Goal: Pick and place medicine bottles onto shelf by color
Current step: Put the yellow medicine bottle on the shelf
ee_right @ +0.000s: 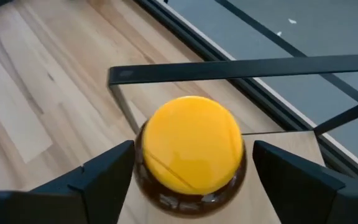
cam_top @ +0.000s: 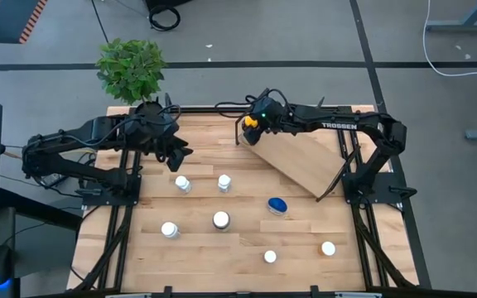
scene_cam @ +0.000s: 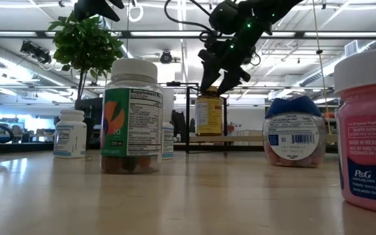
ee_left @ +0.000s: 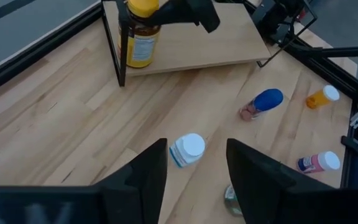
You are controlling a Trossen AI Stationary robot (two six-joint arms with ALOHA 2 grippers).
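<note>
Plank desk (cam_top: 247, 240), open workshop behind. Amber bottle (ee_right: 190, 152) upright on shelf (cam_top: 301, 161), between right fingers (ee_right: 101, 177), spread, closing. Left fingers (ee_left: 135, 180) parted, empty.

Overhead camera straight down on the whole surface (cam_top: 222, 248), low camera level across it, wrist cameras close, all sharing the yellow-capped bottle (ee_right: 194, 146)
</note>
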